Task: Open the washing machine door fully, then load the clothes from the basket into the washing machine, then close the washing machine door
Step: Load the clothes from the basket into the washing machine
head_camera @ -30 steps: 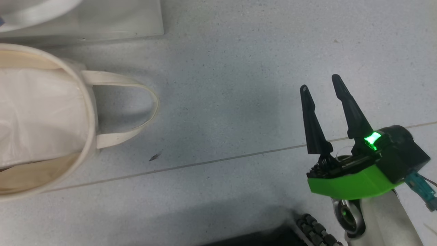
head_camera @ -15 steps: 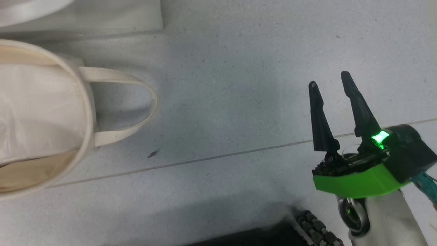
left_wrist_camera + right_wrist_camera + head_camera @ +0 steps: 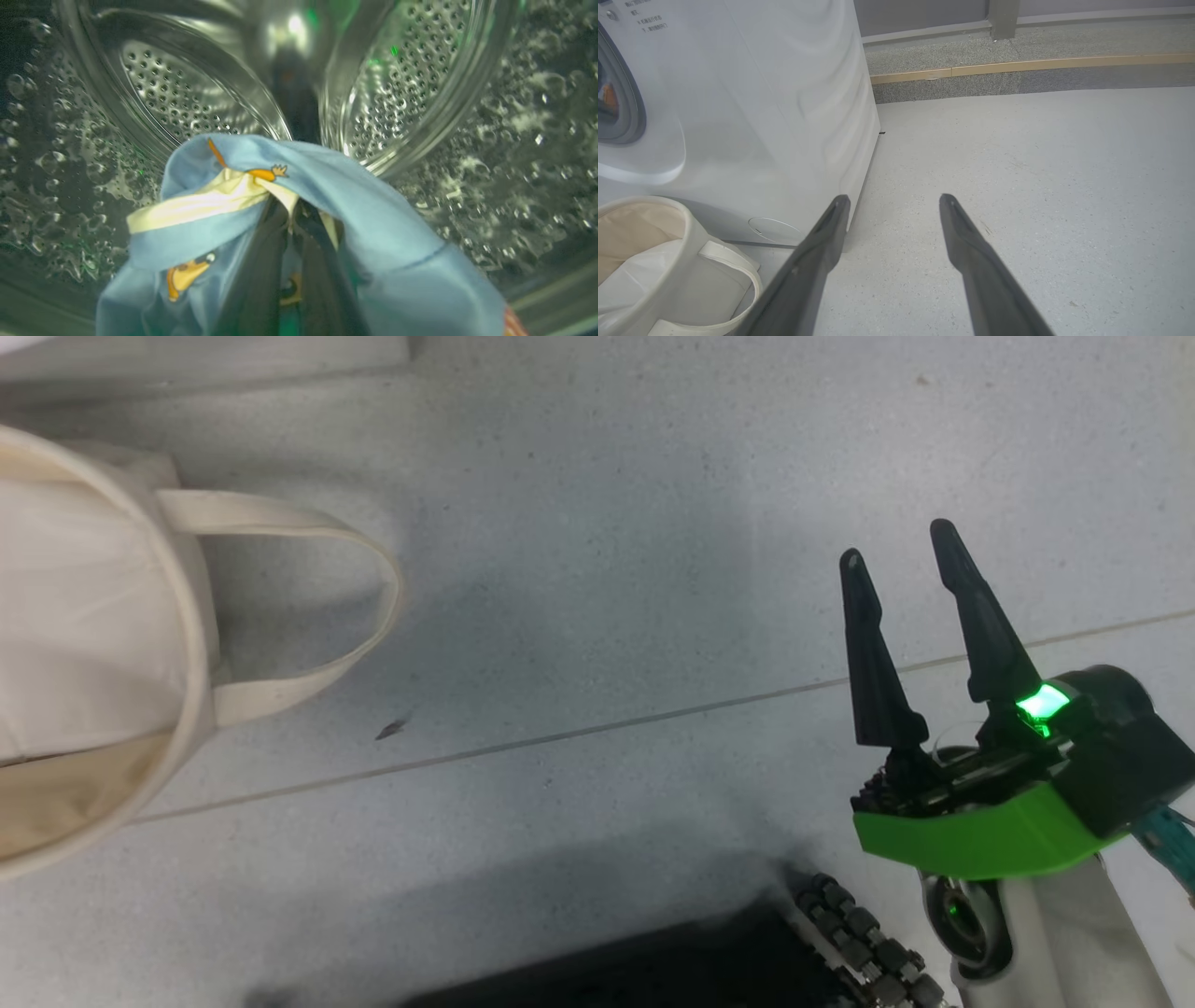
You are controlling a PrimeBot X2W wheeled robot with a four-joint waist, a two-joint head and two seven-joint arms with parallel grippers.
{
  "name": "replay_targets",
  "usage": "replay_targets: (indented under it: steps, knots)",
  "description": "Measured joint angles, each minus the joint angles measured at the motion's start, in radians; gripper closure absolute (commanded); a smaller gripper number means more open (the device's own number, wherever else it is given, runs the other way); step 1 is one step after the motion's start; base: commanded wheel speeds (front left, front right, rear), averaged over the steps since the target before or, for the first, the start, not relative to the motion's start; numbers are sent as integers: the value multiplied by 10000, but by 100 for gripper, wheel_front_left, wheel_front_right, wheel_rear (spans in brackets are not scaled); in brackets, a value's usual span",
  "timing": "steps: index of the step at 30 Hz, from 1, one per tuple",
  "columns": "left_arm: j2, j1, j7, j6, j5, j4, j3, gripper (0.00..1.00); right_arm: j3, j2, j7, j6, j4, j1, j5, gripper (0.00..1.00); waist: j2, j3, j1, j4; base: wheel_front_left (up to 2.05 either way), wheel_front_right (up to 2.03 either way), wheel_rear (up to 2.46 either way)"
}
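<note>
Blue cartoon-print garment (image 3: 373, 210) is pinched in my left gripper (image 3: 292, 210), its fingers pressed together inside the perforated steel drum (image 3: 177, 98). My right gripper (image 3: 896, 546) hangs spread wide over the grey floor (image 3: 607, 569), well apart from the cream basket (image 3: 196, 644) beside the washing machine (image 3: 784, 116).

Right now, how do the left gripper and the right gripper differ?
The left gripper has its jaws shut on the clothes; the right gripper has its jaws open and empty. The left gripper is inside the drum of the washing machine; the right gripper hangs over the floor. Both have long dark fingers.
</note>
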Motion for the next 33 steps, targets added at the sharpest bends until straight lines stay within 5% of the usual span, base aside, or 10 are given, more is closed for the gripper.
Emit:
replay_targets:
  steps: [10, 18, 19, 20, 21, 33]
  knots:
    - [15, -958, -2, 0, 1152, -474, 1935, 100, 42, 2, -25, 0, -157, -186, -94, 0, 0, 642, 0, -145, 0, 0, 0]
    - [-255, -744, -59, 2, 2428, -1776, 4562, 100, 29, 6, -27, 0, -293, -189, -100, 0, 0, 872, 0, -120, 0, 0, 0]
    - [-362, -593, -61, 2, 2493, -1831, 4700, 84, 23, 6, -27, 0, -293, -189, -100, 0, 0, 876, 0, -100, 0, 0, 0]
    - [-485, -378, -75, 2, 2483, -1764, 4675, 14, 12, 6, -27, 0, -290, -189, -100, 0, 0, 859, 1, -77, 0, 0, 0]
    - [-591, -89, -77, 4, 2491, -1695, 4429, 0, -8, 8, -27, 0, -290, -188, -104, 0, 0, 830, 1, -45, 0, 0, 0]
    - [-1045, 888, 1011, 0, 531, -176, 1248, 0, -180, 8, -23, 0, -44, -175, -288, 0, 2, 13, 0, 340, 0, 0, 0]
